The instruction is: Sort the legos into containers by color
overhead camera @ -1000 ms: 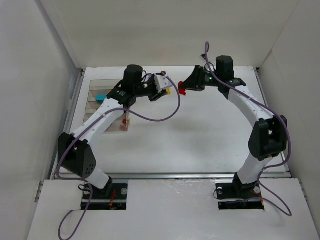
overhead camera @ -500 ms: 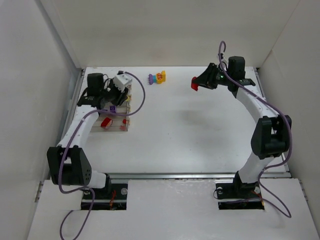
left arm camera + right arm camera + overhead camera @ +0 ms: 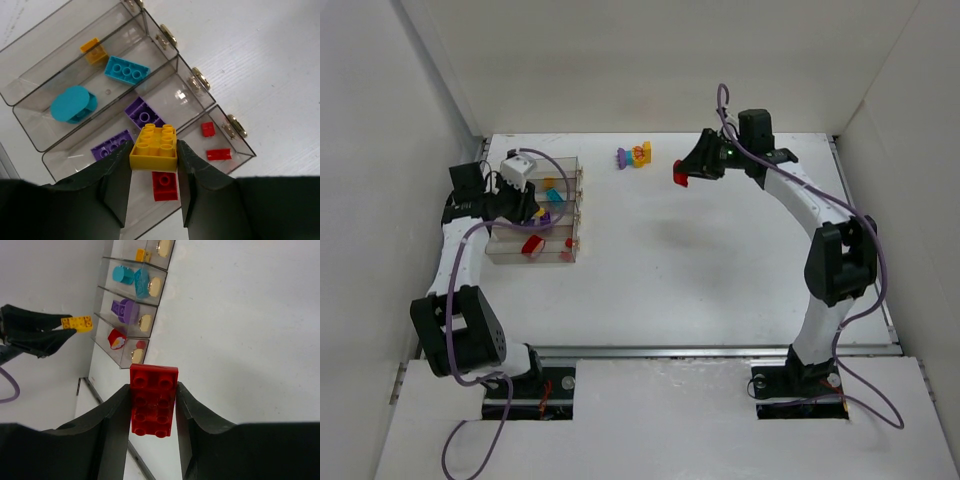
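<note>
My left gripper (image 3: 153, 150) is shut on a yellow lego (image 3: 155, 142), which hangs above the containers (image 3: 60, 30) over the purple bin. The top view shows that gripper (image 3: 532, 200) over the container block (image 3: 520, 258) at the left. The bins hold an orange brick (image 3: 93, 50), cyan pieces (image 3: 126, 70), purple bricks (image 3: 142, 111) and red bricks (image 3: 165, 185). My right gripper (image 3: 152, 390) is shut on a red lego plate (image 3: 152, 400), held in the air over the back middle of the table (image 3: 685, 175).
A joined stack of purple, cyan (image 3: 623, 157) and yellow legos lies near the back wall, between the two grippers. White walls close in the left, back and right sides. The arm bases stand at the near edge.
The left arm has swung from the back middle to over the containers, carrying the yellow lego. The right gripper moved right, then back left, still holding the red plate.
</note>
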